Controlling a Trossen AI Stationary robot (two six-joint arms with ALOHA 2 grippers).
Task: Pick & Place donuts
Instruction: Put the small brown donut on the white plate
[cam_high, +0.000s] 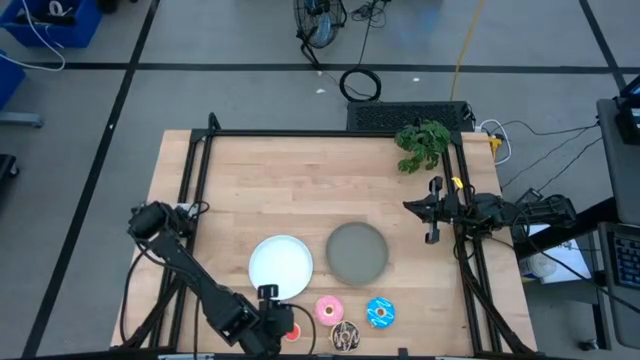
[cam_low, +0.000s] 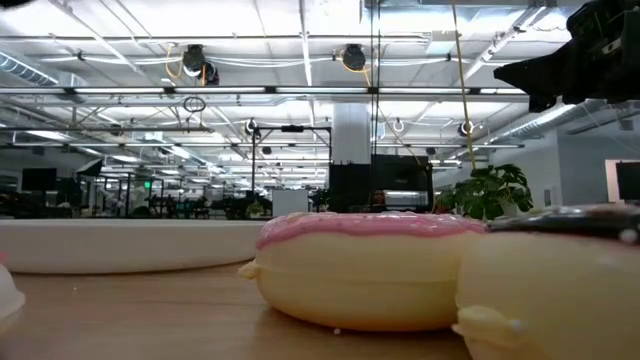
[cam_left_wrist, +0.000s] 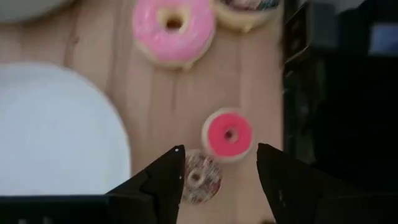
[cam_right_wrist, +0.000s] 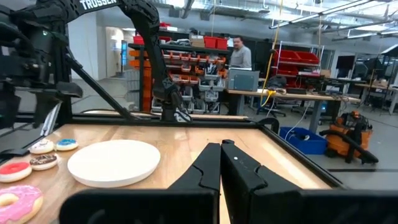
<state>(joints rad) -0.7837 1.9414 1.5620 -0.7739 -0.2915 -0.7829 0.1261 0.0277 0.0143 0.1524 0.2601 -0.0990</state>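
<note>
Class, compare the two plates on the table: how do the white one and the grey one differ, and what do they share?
Colour: the white plate is bright white, the grey plate dull grey. Place: the white plate lies nearer the left end effector, the grey plate nearer the right arm's side. Neighbours: the pink donut sits about equally far from both plates. Both are round, flat on the table and hold nothing.

Left arm stretched along the table's near-left edge, left gripper (cam_left_wrist: 219, 158) pointing down at the near edge, fingers (cam_left_wrist: 166, 177) spread apart. Right arm parked at the right rail, right gripper (cam_right_wrist: 221, 163) level, fingers pressed together.
</note>
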